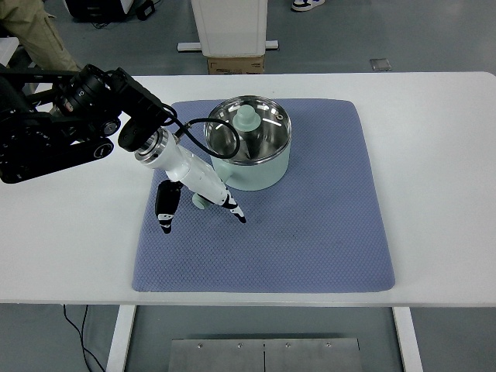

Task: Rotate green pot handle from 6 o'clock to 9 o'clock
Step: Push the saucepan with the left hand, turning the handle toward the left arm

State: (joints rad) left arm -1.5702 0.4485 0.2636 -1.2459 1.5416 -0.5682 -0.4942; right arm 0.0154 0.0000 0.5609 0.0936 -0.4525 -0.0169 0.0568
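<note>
One green pot (252, 151) was recorded slightly above the centre of the frame, standing upright on one blue-grey mat (267, 232). One glass lid (248, 128) with a metal rim was seen seated on the pot, topped by one pale green knob (247, 118). One pot handle (200, 202) was noted, of which only a small green end was visible, projecting toward the lower left of the pot; the remainder was hidden under the hand.

One robot arm was observed, entering from the left edge at the upper left of the frame. Its left hand (200, 194) was placed just to the lower left of the pot, over the handle. Two groups of black-tipped fingers (165, 209) were counted, spread apart to either side of the handle end, one pointing down-left and one down-right. The handle was not gripped; the fingers appeared spread rather than clamped.

One white tabletop (434, 155) was seen carrying the mat. One black cable (194, 124) was noted looping from the wrist toward the pot's rim. At the top edge of the frame, one cardboard box (235, 65) was seen on the floor.
</note>
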